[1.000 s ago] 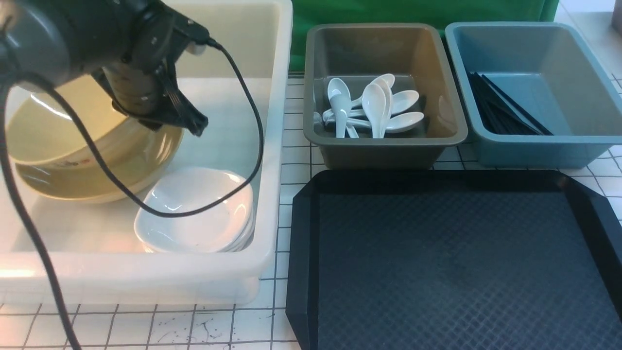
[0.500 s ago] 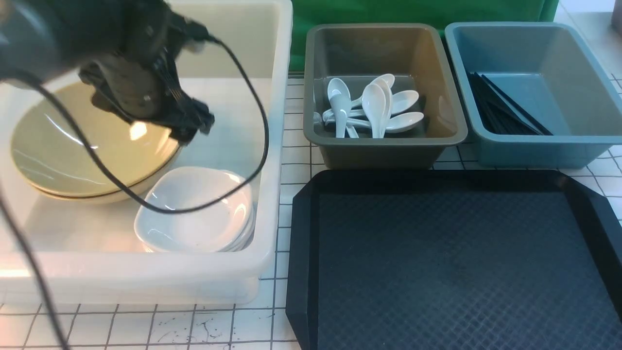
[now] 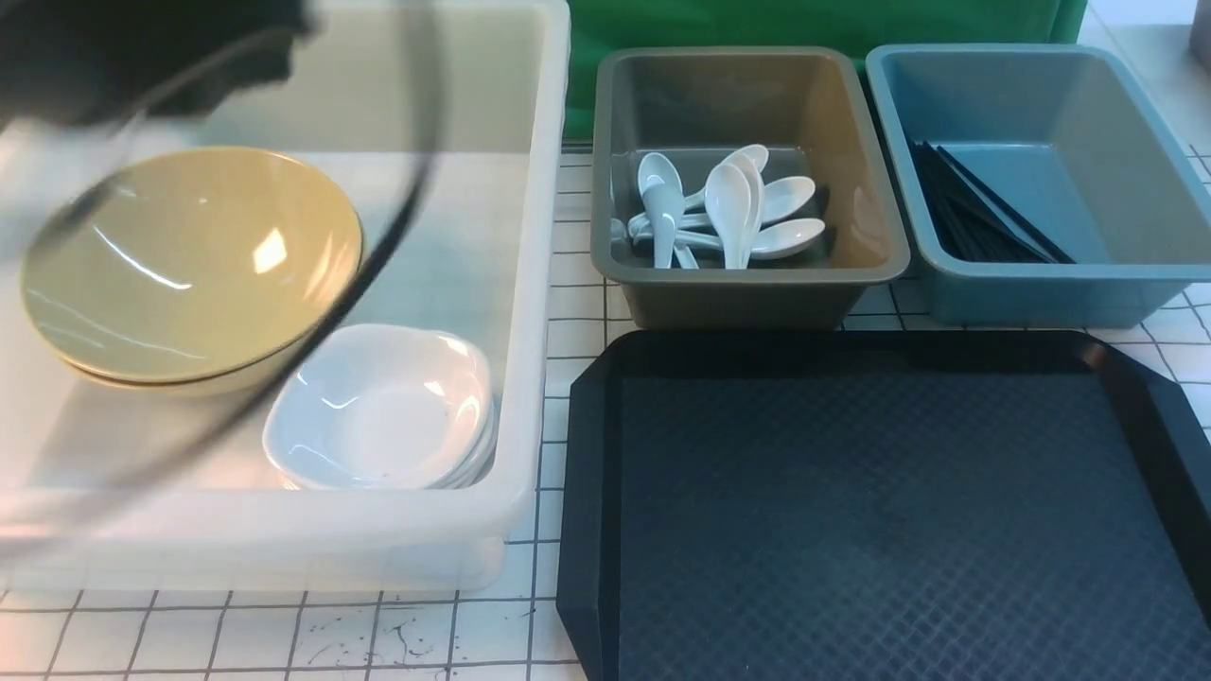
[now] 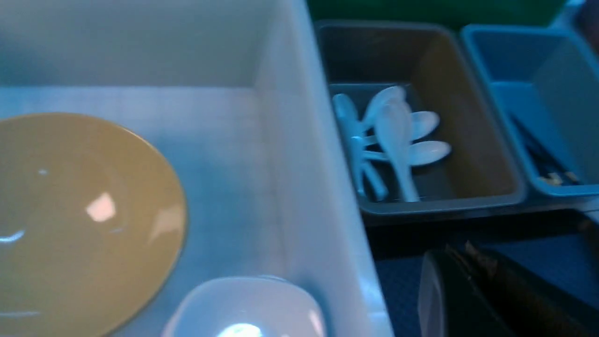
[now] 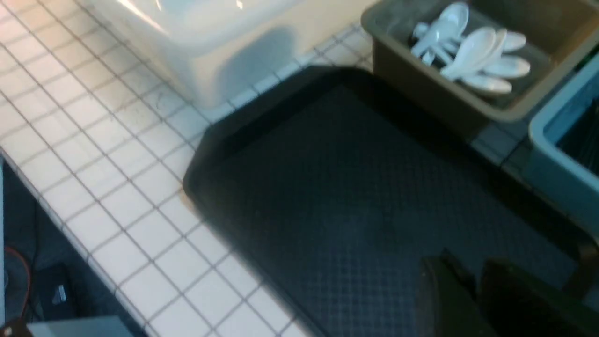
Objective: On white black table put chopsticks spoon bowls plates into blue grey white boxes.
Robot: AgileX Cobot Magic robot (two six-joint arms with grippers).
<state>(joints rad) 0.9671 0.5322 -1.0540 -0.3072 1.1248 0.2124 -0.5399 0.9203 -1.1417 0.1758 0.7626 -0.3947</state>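
Note:
Yellow bowls point(image 3: 189, 260) lie stacked in the translucent white box point(image 3: 544, 284), with a stack of white plates point(image 3: 383, 407) beside them at its front. Several white spoons point(image 3: 728, 208) rest in the grey box point(image 3: 747, 288). Black chopsticks point(image 3: 984, 218) lie in the blue box point(image 3: 1041, 293). My left arm point(image 3: 142, 57) is a dark blur above the white box's far left corner. Its gripper point(image 4: 468, 255) is shut on nothing, above and apart from the bowls point(image 4: 79, 220). My right gripper point(image 5: 470, 271) hangs over the black tray with a narrow gap between its fingers, empty.
The black diamond-textured tray point(image 3: 870, 511) lies bare in front of the grey and blue boxes on the gridded white table point(image 3: 284, 634). A green cloth point(image 3: 823, 24) hangs behind the boxes. The left arm's cable point(image 3: 378, 246) sweeps blurred across the white box.
The left gripper let go of the tilted yellow bowl, which now lies flat on the stack. The arm rose up and to the left, and its jaws closed again.

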